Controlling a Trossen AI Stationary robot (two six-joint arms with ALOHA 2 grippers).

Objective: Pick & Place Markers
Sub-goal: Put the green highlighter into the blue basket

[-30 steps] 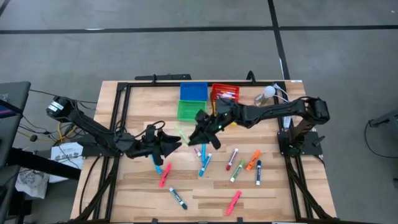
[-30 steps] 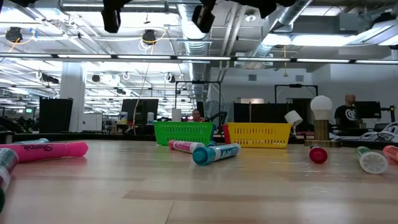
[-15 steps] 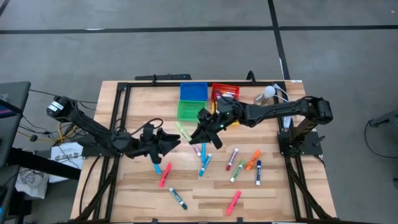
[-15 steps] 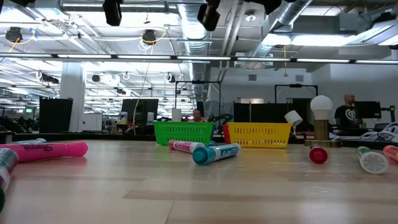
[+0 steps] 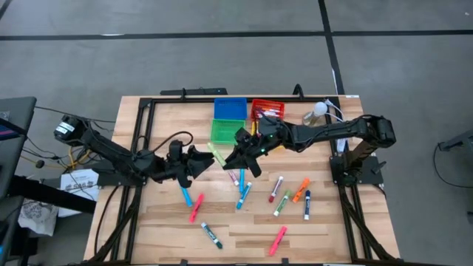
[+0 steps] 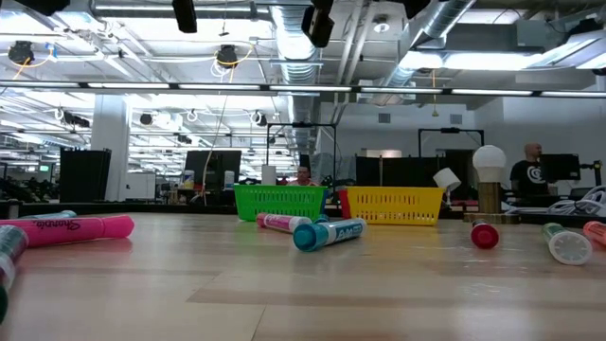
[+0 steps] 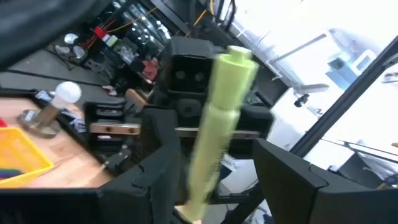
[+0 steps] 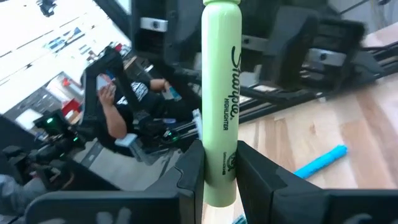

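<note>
From my low camera, the nearest thing is a white marker (image 6: 71,228) lying on the tabletop (image 6: 303,294) at the left edge. Farther in, a teal-capped marker (image 6: 329,233) lies beside a pink one (image 6: 282,223), and a red cap (image 6: 485,236) sits over to the right. Beyond them stand the green bin (image 6: 279,202) and the yellow bin (image 6: 395,204). A person (image 6: 531,174) is in the room behind.

Looking down from overhead, I see more markers (image 5: 277,191) scattered across the front half of the tabletop. Above them, the right pincer (image 5: 238,154) is closed tight on a light green highlighter (image 8: 220,99); my right wrist camera shows its barrel clamped between the two fingers (image 8: 189,171), sticking out past them. The left pincer (image 5: 196,160) is just beside it, held above the wood, and my left wrist camera shows its fingers (image 7: 283,171) spread apart on either side of the same highlighter without touching it. Behind both pincers, the blue bin (image 5: 230,108) and red bin (image 5: 267,109) sit at the far edge.
</note>
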